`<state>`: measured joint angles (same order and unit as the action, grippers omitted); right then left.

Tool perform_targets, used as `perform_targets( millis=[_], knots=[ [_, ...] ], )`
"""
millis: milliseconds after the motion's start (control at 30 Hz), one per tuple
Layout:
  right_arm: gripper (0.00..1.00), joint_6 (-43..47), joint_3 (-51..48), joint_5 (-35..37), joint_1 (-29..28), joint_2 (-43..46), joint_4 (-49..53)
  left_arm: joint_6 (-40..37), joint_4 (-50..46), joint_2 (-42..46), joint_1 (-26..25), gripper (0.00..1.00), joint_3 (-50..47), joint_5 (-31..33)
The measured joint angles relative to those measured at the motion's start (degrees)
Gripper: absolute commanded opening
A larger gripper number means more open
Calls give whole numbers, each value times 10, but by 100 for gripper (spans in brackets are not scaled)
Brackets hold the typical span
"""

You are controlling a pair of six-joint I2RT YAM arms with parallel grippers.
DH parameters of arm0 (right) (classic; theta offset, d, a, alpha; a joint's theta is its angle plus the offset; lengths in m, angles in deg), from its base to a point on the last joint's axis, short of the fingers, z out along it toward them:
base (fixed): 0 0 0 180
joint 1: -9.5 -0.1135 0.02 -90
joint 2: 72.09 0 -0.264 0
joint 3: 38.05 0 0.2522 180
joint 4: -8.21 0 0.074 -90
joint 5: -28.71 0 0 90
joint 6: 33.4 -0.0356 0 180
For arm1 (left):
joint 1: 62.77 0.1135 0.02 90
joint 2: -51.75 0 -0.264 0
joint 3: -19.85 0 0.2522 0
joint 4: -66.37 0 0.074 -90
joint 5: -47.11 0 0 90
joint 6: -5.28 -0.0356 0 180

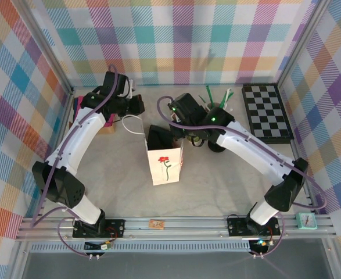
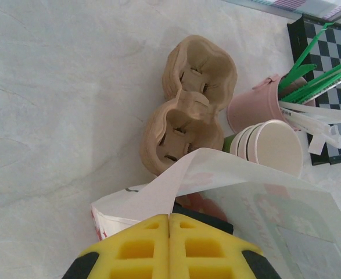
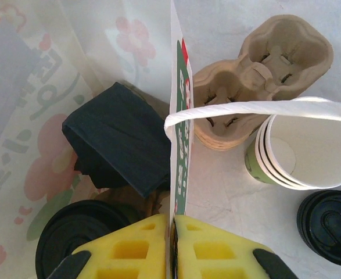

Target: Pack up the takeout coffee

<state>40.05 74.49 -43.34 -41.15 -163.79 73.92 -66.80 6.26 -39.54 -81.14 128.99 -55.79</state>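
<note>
The takeout coffee (image 3: 80, 235) sits lid-up inside the paper bag (image 3: 179, 116), beside a dark napkin (image 3: 118, 139). My right end effector (image 3: 173, 224) pinches the bag's wall. My left end effector (image 2: 170, 224) is pressed together near the handle (image 2: 176, 174). I reckon an uneven tug could tear the paper or tip the cup. The cup carrier (image 3: 263, 75), stacked cups (image 3: 304, 151) and loose lid (image 3: 333, 226) crowd the surface (image 3: 228, 197) alongside.

Takeout coffee (image 3: 71, 238) inside bag (image 3: 42, 145): cup body hidden under lid, lid clipped at bottom edge; loose black lid (image 3: 331, 226) clipped right.
</note>
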Motion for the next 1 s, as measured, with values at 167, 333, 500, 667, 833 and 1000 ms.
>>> perform_targets(
  millis=[167, 333, 500, 667, 833, 1000],
  knots=[
    [12, 7, 14, 5, 0, 0, 0, -2, 0, 0, 1, 0, 3, 0],
    [17, 10, 25, 7, 0, -1, 0, -5, 0, 0, 3, 1, 3, -1],
    [24, 10, 25, 5, 0, -1, 0, -7, 0, 1, 5, 22, 3, 0],
    [31, 8, 17, 0, 0, -1, 1, -7, 1, 21, 7, 45, -17, 0],
    [52, 8, 3, -11, 0, -1, 8, -9, -2, 53, 7, 75, -32, 3],
    [86, 10, 3, -33, 0, 12, 17, -17, -17, 89, 7, 85, -32, 23]
  ],
)
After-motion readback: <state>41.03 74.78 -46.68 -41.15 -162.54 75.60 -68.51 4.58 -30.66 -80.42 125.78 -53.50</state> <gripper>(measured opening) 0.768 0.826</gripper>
